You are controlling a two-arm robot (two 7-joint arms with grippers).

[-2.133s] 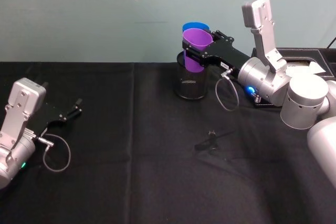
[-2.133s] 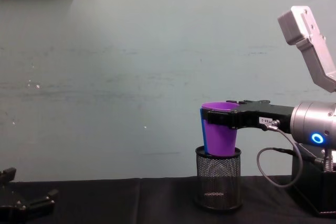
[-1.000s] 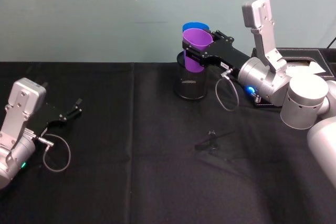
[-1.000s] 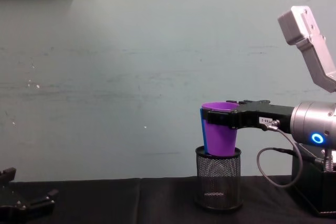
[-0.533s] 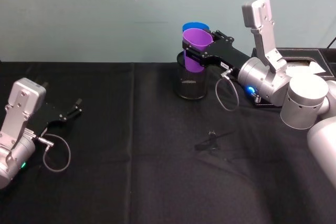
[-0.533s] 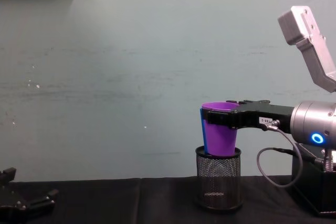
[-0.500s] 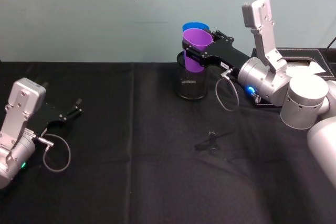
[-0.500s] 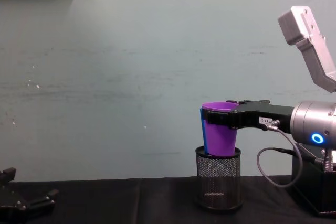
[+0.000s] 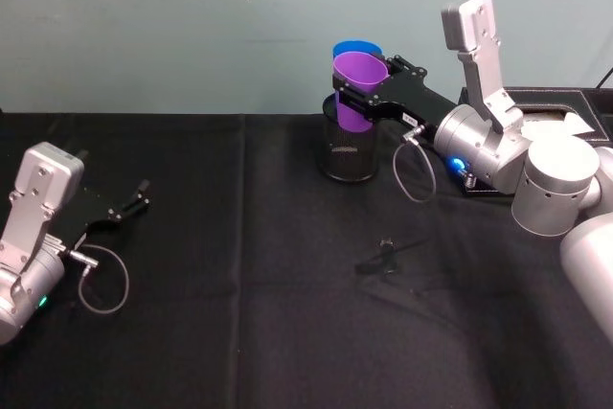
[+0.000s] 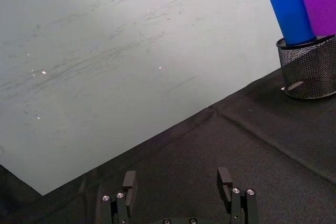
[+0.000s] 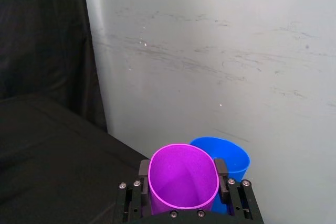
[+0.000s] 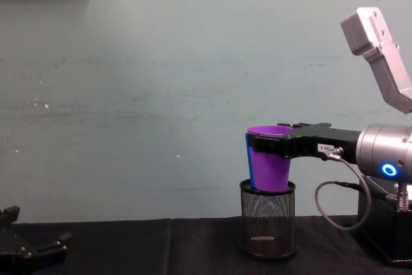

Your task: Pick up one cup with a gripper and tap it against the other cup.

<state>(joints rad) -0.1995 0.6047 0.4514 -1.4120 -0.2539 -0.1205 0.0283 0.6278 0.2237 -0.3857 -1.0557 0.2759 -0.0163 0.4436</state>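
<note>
Right gripper (image 9: pixel 362 80) jaws clamp the purple cup (image 12: pixel 269 169) at the far middle of the surface (image 9: pixel 249 265) — just beside the blue cup (image 10: pixel 292 15) standing in the mesh holder (image 12: pixel 268 220). Left gripper (image 10: pixel 178 182) rests near left — jaws wide.

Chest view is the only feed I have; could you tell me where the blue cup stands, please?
Observer: In the left wrist view, the blue cup stands upright in the mesh holder.
Operator: Thank you. Is the purple cup properly gripped?
Observer: The right wrist view shows the right gripper shut on the purple cup, clamping it from both sides near the rim.
Operator: And the left gripper?
Observer: The left gripper is open, low over the table on the left, far from both cups.
</note>
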